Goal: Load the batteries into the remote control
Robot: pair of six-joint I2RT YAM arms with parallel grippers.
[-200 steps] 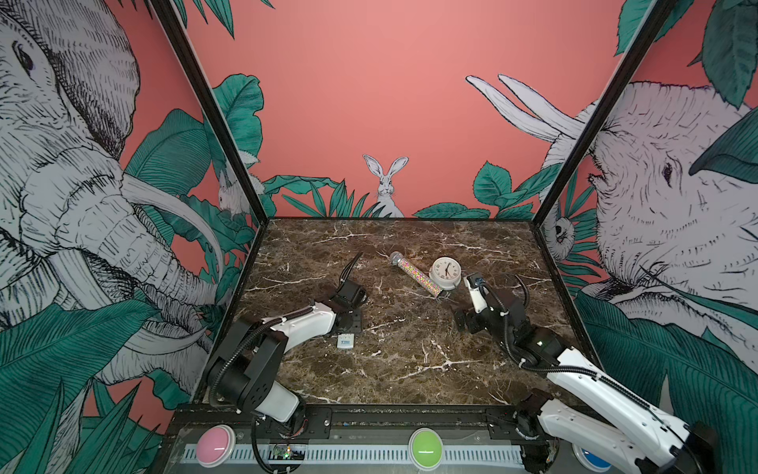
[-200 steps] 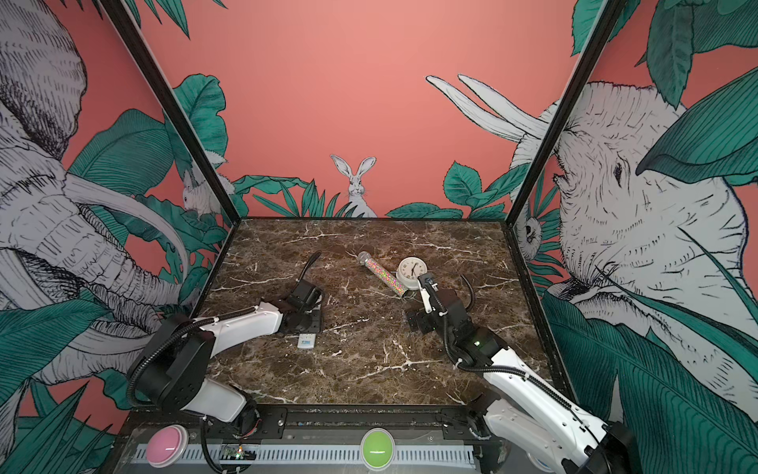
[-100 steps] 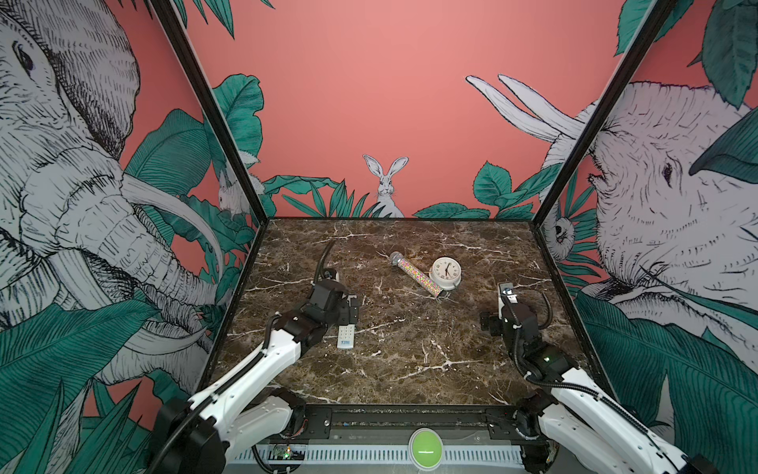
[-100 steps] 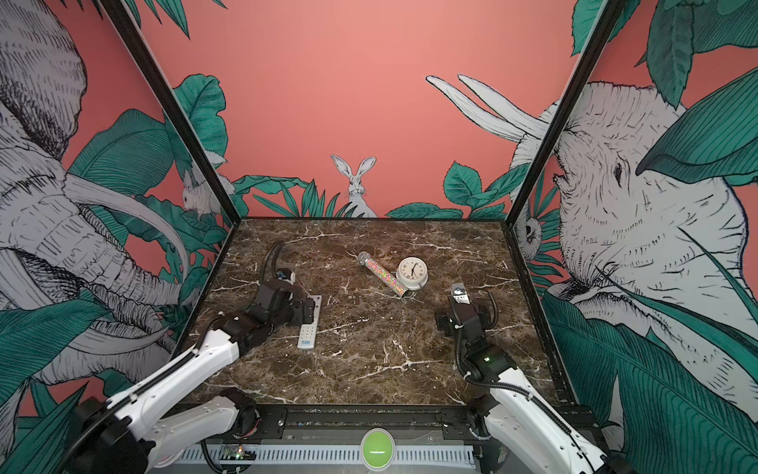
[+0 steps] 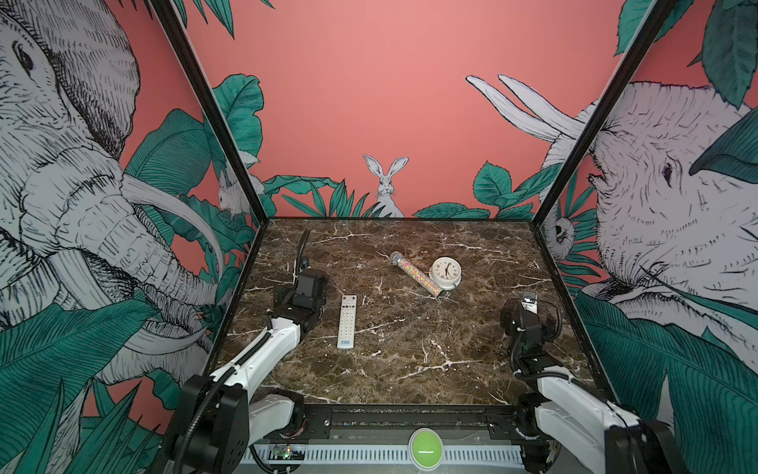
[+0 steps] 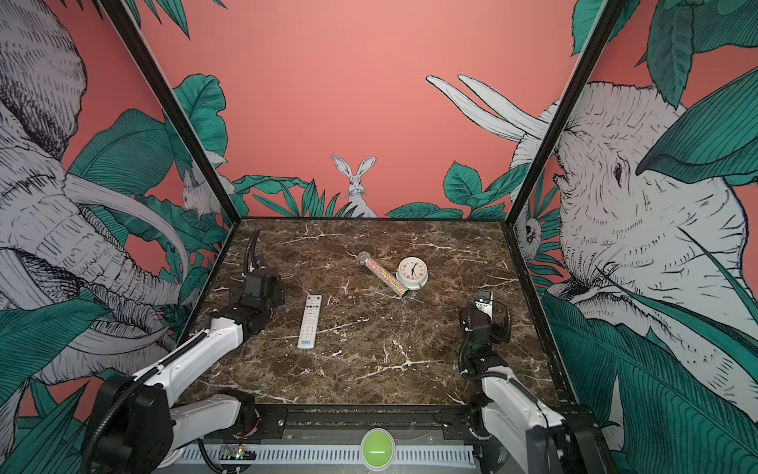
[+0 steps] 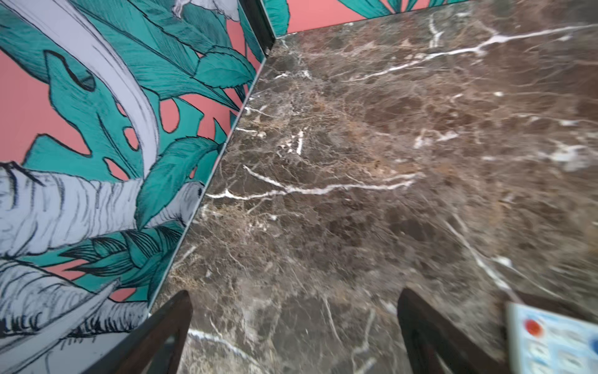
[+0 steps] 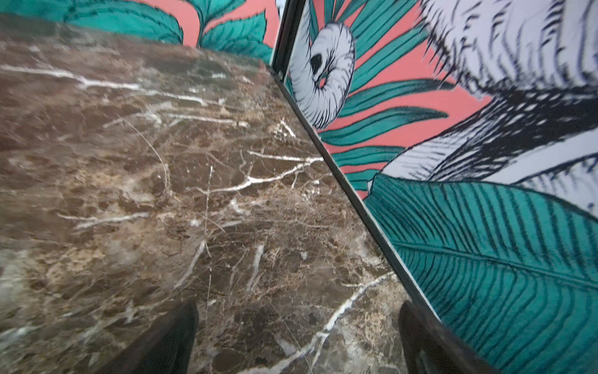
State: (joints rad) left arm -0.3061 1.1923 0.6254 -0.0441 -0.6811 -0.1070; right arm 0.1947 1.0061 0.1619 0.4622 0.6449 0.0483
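Long slim white plastic remote control [image 5: 347,322] lies buttons-up on the brown marble table [image 5: 410,369] just beside the left tool [image 7: 294,336], jaws spread wide and empty; right tool [image 8: 297,340], also spread and empty, is near the right wall [image 8: 485,226].

Both top views look down from high above the front edge over the whole brown veined marble tabletop [image 5: 410,369] toward the salmon-pink back wall [image 5: 369,102]. Each wrist camera sits low, close over that marble, facing its own back corner; the left also catches the slim white plastic remote control [image 7: 550,340].
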